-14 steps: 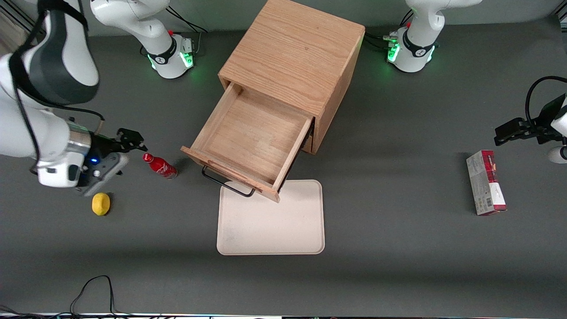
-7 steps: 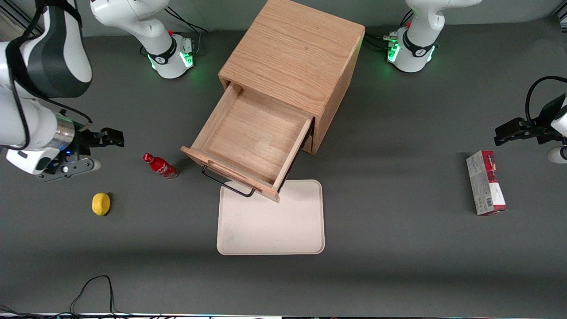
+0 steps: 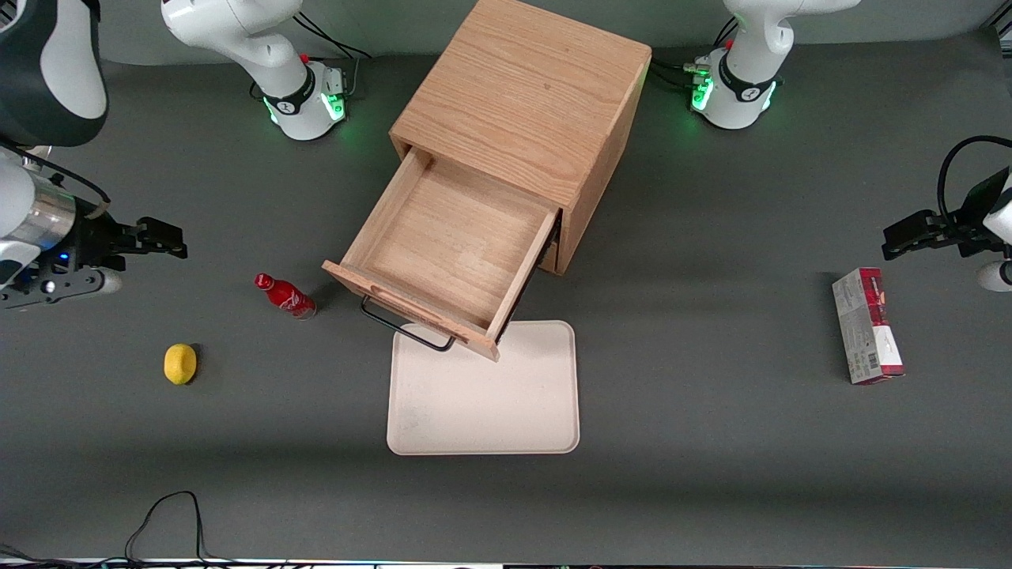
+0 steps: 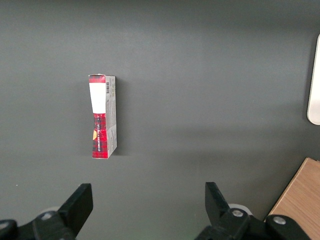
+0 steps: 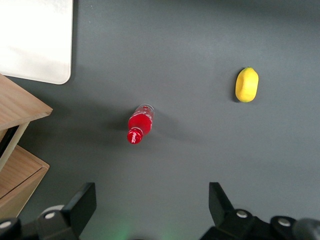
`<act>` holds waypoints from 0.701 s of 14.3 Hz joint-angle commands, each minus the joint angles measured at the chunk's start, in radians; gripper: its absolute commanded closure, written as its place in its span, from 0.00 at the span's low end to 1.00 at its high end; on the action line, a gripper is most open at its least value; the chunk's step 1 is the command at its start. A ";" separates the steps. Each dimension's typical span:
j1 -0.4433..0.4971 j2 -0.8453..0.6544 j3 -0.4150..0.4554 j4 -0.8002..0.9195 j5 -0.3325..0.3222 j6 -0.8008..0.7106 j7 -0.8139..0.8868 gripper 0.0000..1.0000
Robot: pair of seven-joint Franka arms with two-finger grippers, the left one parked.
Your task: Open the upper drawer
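Grey matting covers the bench, and at the working arm's end of it the gripper hangs above the surface with its two black fingers spread wide and nothing between them. In the front view the gripper points toward the middle of the bench, well apart from the cabinet. Below it, nearer the front camera, lies a yellow lemon. A small red bottle stands between the gripper and the drawer, near the drawer's front corner but not touching it.

At the middle of the bench sits the oak cabinet. Its upper drawer is pulled far out toward the front camera, showing a bare wooden floor inside. The black wire handle on its front hangs over the edge of a cream tray, which lies flat on the bench just in front of the cabinet. The lower drawer shows only as a sliver beneath the open one.

Toward the parked arm's end of the bench a red and white carton lies flat near the edge.
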 commanded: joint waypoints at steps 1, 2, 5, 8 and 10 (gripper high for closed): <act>-0.199 -0.028 0.205 -0.020 0.017 0.013 0.027 0.00; -0.263 -0.040 0.266 -0.021 0.019 0.008 0.016 0.00; -0.356 -0.045 0.385 -0.009 0.020 0.005 -0.002 0.00; -0.288 -0.028 0.336 0.031 0.017 -0.001 0.001 0.00; -0.282 -0.028 0.331 0.037 0.017 -0.004 0.001 0.00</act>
